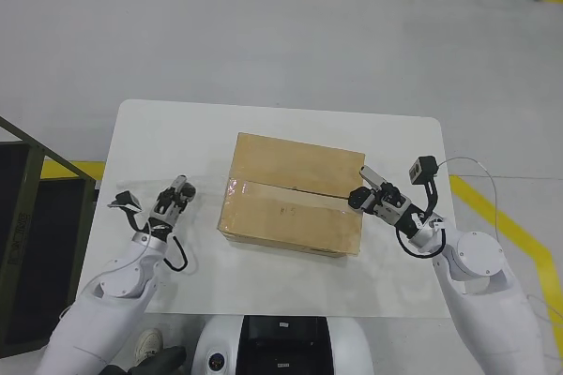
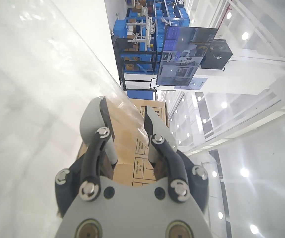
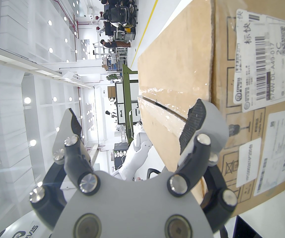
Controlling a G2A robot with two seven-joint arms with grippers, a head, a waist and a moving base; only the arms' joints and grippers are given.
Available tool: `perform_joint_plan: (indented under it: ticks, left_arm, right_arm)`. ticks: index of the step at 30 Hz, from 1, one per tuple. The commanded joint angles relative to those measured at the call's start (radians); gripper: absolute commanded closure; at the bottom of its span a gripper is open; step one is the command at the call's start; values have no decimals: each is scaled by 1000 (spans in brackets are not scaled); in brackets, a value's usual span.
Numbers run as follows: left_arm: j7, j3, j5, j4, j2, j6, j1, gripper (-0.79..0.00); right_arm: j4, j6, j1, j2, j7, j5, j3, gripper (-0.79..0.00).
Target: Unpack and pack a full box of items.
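Cardboard box (image 1: 296,192) sits approx mid white table (image 1: 169,131), flaps down, top seam (image 1: 291,187) running lengthwise as an open dark slit. Box looks closed, nothing out on the table

R gripper (image 1: 361,186) is at the box's R end, right by the end of the seam. Fingers spread wide, nothing btw them. In the R wrist view the R gripper (image 3: 135,107) has one ribbed pad (image 3: 193,122) in front of the edge where box (image 3: 182,50) top meets the end face w/ shipping labels (image 3: 269,63); the other finger is out over the top, clear of the cardboard. Can't tell if the near pad touches

L gripper (image 1: 185,186) is near the box's L end, a strip of bare table btw them, not touching. Fingers apart, a long strip of clear tape btw them. In the L wrist view the L gripper (image 2: 125,107) points at the box (image 2: 130,134) end, printed side seen btw the fingers
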Motion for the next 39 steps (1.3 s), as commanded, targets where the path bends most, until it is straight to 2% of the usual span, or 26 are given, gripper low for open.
perform_joint_plan:
  ticks: [1,6,13,15,27,32,39]
  left_arm:
    - [-4,-4,-4,6,-3,6,-3,-203]
    - [-15,-14,-22,15,-11,19,-11,-120]
    - [-29,-24,-32,25,-22,39,-14,-65]
    - [-32,-27,-36,28,-25,44,-13,0]
    - [-44,-89,-77,-21,-40,-12,4,0]
    - [-59,-116,-56,-80,-44,-40,2,0]
    - [-57,-98,33,-179,-55,-31,-14,0]
  right_arm:
    - [0,0,0,0,0,0,0,-785]
    - [0,0,0,0,0,0,0,-785]
    - [0,0,0,0,0,0,0,-785]
    - [0,0,0,0,0,0,0,-785]
    - [0,0,0,0,0,0,0,-785]
    - [0,0,0,0,0,0,0,-785]
    - [0,0,0,0,0,0,0,-785]
